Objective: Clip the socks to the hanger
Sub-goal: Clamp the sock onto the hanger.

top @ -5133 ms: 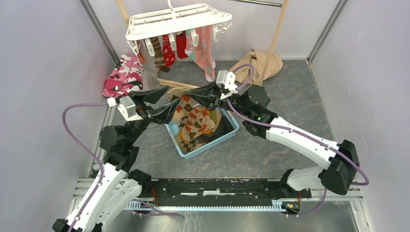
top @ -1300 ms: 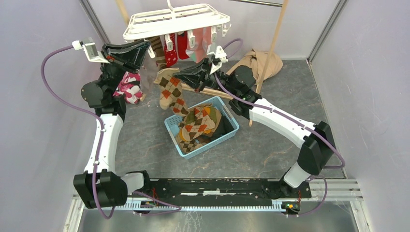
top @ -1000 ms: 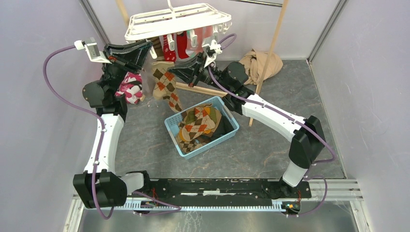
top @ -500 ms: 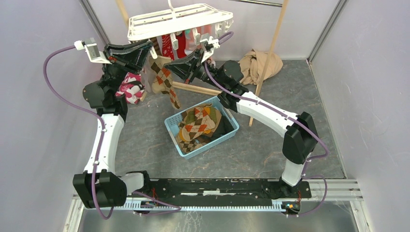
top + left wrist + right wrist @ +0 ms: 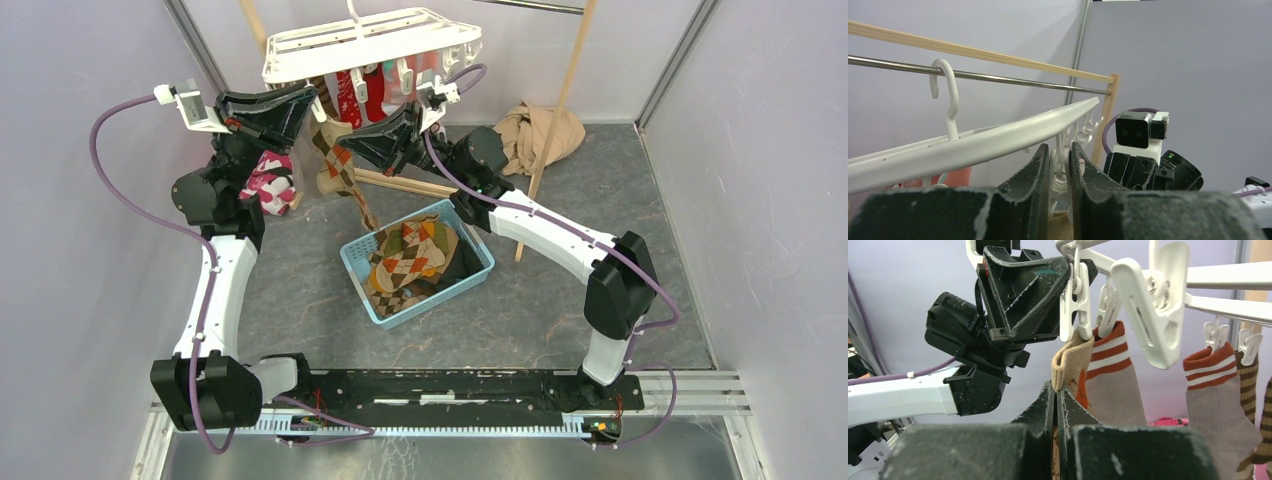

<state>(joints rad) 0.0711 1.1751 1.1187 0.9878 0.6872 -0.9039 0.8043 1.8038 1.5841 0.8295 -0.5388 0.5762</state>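
right gripper (image 5: 1055, 392) pinched shut on the knit argyle sock (image 5: 333, 165), its tan cuff touching the lower tip of a white plastic clip (image 5: 1075, 305) under the barred hanger (image 5: 370, 40). left gripper (image 5: 1060, 172) narrow, squeezing that clip's top. blue plastic basket (image 5: 445, 294) below holds more argyle socks (image 5: 405, 255).

You hold one argyle sock (image 5: 1070, 362) in the right claw (image 5: 1055, 386) and one clip (image 5: 1057, 172) in the left claw (image 5: 1059, 148); one hanger (image 5: 998, 140) above, one basket (image 5: 440, 294) below.
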